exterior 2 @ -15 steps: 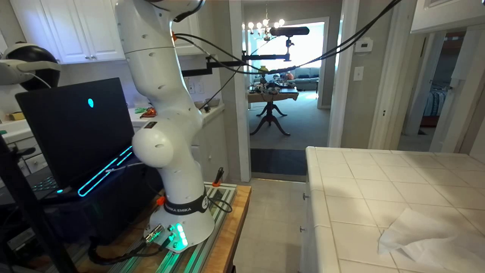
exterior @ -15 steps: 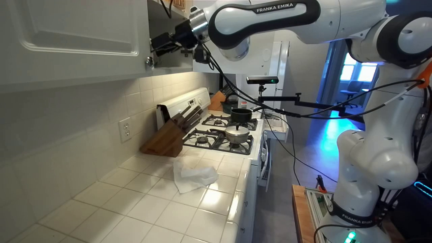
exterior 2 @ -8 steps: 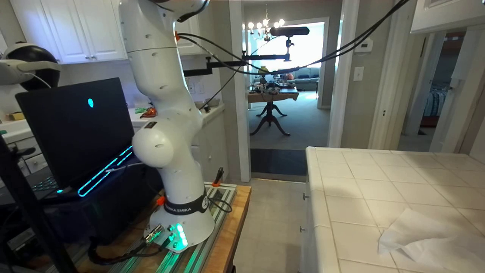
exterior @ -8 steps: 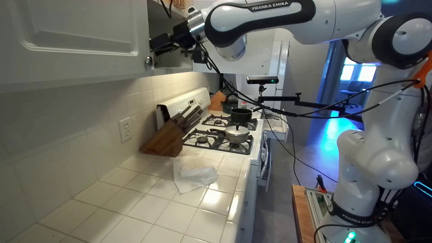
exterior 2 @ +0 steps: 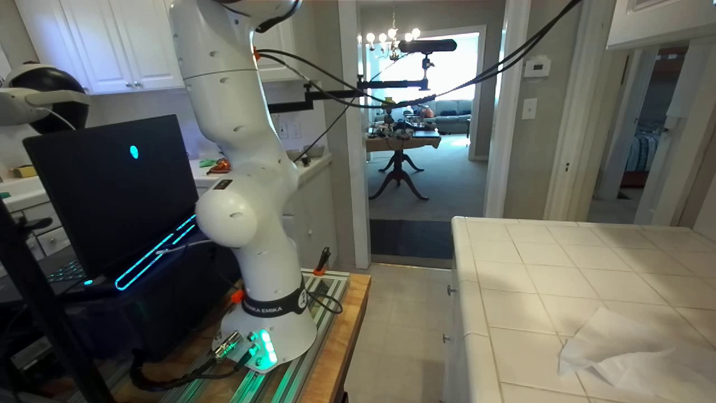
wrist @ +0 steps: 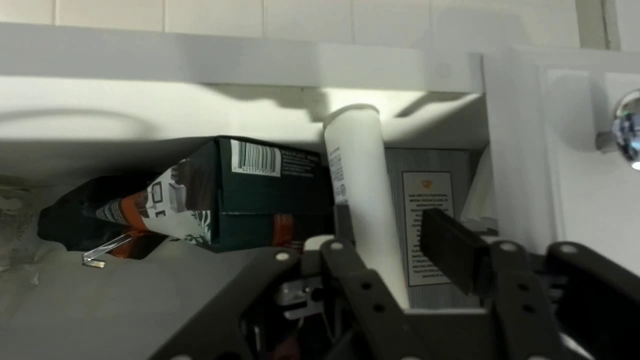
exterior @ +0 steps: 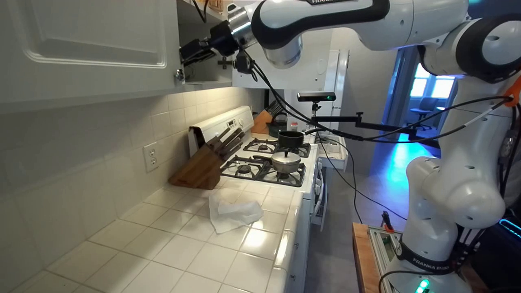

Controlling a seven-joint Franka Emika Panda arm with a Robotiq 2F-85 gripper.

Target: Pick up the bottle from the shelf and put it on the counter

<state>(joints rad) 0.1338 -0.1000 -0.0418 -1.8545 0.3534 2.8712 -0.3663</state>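
In the wrist view, whose picture stands upside down, a tall white cylinder with fine print, apparently the bottle (wrist: 356,150), stands on the shelf (wrist: 265,107). My gripper (wrist: 387,232) is open with its fingers on either side of the bottle. The bottle lies closer to the left-hand finger in that picture; contact is unclear. The bottle's upper end is hidden by the gripper. In an exterior view the gripper (exterior: 188,56) reaches into the open cabinet, and its fingertips are partly hidden by the cabinet edge. The tiled counter (exterior: 179,252) lies below; it also shows in an exterior view (exterior 2: 526,302).
A dark green box (wrist: 272,192) and a grey box with a printed label (wrist: 425,192) flank the bottle. A cabinet door with a knob (wrist: 629,127) stands beside the opening. A crumpled white paper (exterior: 236,211), knife block (exterior: 199,169) and lidded pot (exterior: 285,162) are below.
The forearm has risen and shifted slightly back toward the base. The gripper stays at the cabinet opening, with the hand tilted a little more steeply. Nothing on the counter has moved.
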